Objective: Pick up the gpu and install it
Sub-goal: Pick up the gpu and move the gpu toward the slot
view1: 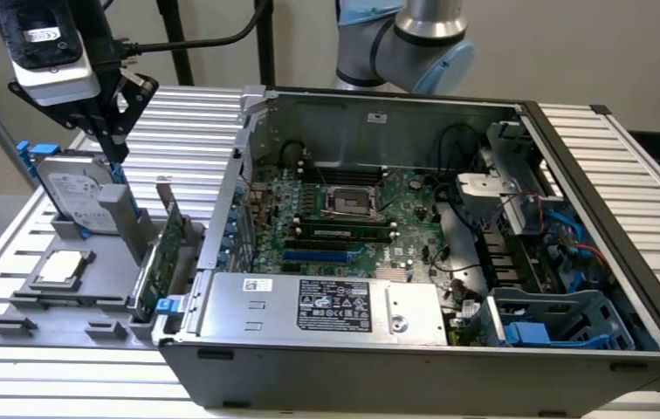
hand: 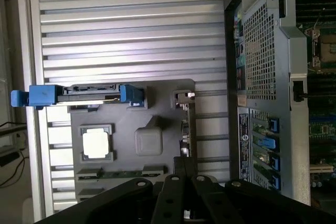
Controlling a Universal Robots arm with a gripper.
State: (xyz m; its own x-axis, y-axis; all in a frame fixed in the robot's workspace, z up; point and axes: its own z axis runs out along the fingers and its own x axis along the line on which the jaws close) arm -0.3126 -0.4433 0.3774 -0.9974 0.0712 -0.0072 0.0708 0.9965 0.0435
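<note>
My gripper (hand: 185, 170) is pinched shut, empty. The gpu (view1: 159, 257) stands on edge in the gray holder (view1: 74, 319) beneath my fingertips; I'd spread first, straddle its top edge squarely.

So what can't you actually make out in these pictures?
- The gpu: the wrist view looks at it edge-on, so both flat faces are hidden, and the claw covers one end of it.
- The power supply label: in the exterior view, its print is too small to read.
- The robot arm: in the exterior view, it is cut off by the picture's top edge.
</note>
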